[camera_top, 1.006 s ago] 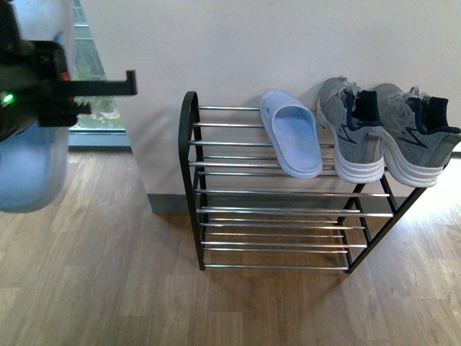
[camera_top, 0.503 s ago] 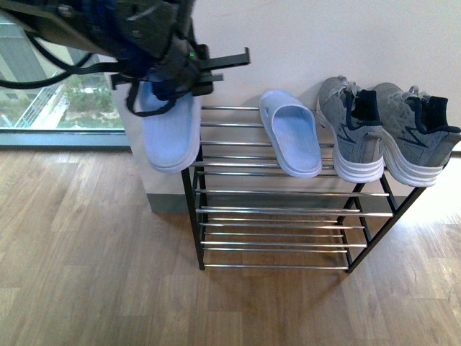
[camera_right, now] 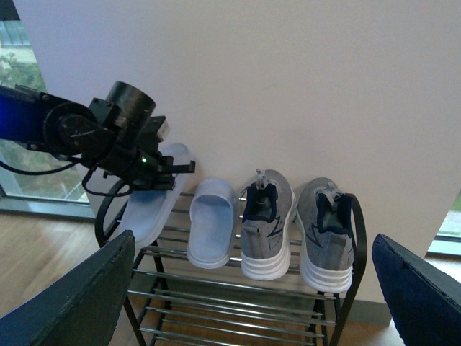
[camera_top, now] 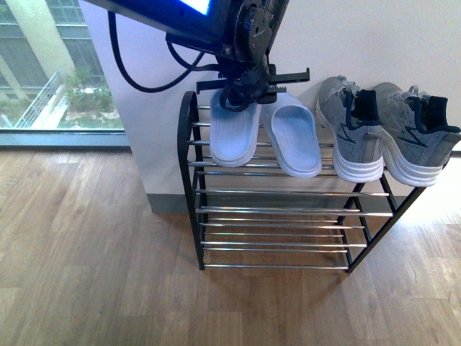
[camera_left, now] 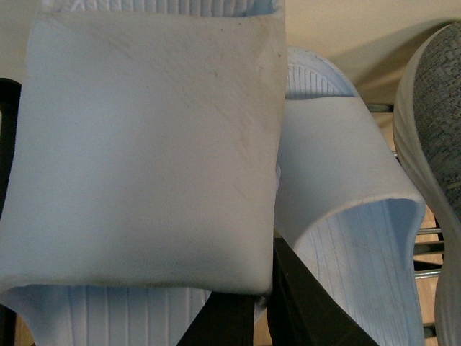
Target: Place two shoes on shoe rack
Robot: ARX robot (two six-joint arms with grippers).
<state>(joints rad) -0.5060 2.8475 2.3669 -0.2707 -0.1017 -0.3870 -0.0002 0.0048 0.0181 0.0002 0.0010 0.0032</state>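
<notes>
Left arm: reaches in from ten o'clock of the front view toward the rack's top tier.
Left gripper (camera_top: pixel 248 92): closed on the toe end of a pale blue slipper (camera_top: pixel 234 133), holding it over the top bars at the rack's nine o'clock end; its heel lies on or just above the bars, which one I cannot tell.
Second slipper (camera_top: pixel 291 137): just beside the held one, flat on the top tier, toe pointing to twelve o'clock.
Shoe rack (camera_top: pixel 189 158): black tube frame, silver bars in several tiers, standing on the wood floor (camera_top: pixel 86 259) against the white wall (camera_top: pixel 374 36).
Two shoes (camera_top: pixel 385 133): grey sneakers with white soles, side by side and touching on the top tier at its three o'clock end, just beside the second slipper.
Right gripper (camera_right: pixel 252 288): wide open, two dark fingers (camera_right: pixel 79 295) at the frame's lower corners, nothing between them, well apart from the rack.
</notes>
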